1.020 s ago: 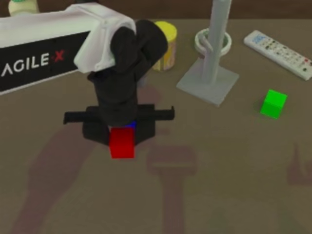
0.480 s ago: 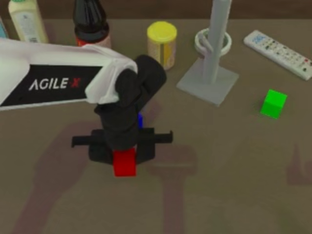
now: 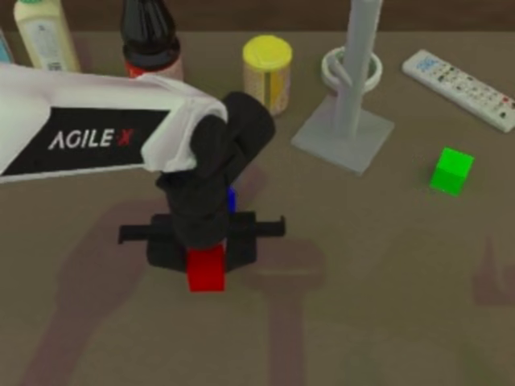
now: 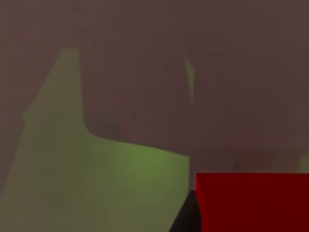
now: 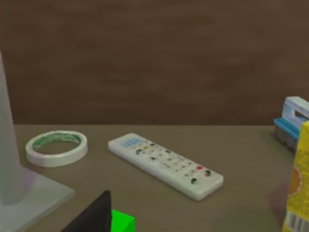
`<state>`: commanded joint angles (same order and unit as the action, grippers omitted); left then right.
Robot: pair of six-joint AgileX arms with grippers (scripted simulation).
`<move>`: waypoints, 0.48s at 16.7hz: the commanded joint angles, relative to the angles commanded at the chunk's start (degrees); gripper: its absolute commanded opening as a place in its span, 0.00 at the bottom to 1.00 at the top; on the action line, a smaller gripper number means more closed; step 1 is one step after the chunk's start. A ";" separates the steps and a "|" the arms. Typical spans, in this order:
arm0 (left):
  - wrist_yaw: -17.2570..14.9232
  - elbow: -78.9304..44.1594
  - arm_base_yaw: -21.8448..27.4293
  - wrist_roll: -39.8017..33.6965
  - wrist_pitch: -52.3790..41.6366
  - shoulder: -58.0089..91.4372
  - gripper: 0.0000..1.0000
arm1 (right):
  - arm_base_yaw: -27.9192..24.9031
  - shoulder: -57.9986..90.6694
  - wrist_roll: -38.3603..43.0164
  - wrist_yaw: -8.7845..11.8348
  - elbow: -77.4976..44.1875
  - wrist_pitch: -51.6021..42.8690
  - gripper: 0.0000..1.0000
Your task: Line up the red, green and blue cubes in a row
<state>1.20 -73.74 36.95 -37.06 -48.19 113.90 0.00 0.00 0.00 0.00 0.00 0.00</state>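
Left gripper (image 3: 201, 241) sits over the red cube (image 3: 206, 268), closed on it as far as I can judge from above. Against half a second ago nothing has shifted, after a slide toward the near edge before that, so I judge the carry has stopped and release comes next. Just behind my wrist, toward the yellow jar (image 3: 267, 71), a sliver of the blue cube (image 3: 231, 199) shows; the green cube (image 3: 451, 170) lies well apart, right of the stand (image 3: 344, 129).

From the left wrist, red cube (image 4: 251, 200) fills the corner, touching a dark finger (image 4: 186, 217).

From the right wrist, parked, I see the remote (image 5: 165, 164) and tape ring (image 5: 56, 147) beyond green cube (image 5: 120, 221).
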 joint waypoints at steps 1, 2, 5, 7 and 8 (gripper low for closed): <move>0.00 0.00 0.00 0.00 0.00 0.00 0.45 | 0.00 0.00 0.00 0.00 0.00 0.00 1.00; 0.00 0.00 0.00 0.00 0.00 0.00 0.53 | 0.00 0.00 0.00 0.00 0.00 0.00 1.00; 0.00 0.00 0.00 0.00 0.00 0.00 0.75 | 0.00 0.00 0.00 0.00 0.00 0.00 1.00; 0.00 0.00 0.00 0.00 0.00 0.00 0.90 | 0.00 0.00 0.00 0.00 0.00 0.00 1.00; 0.00 0.00 0.00 0.00 0.00 0.00 0.98 | 0.00 0.00 0.00 0.00 0.00 0.00 1.00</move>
<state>1.20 -73.74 36.95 -37.06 -48.19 113.90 0.00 0.00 0.00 0.00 0.00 0.00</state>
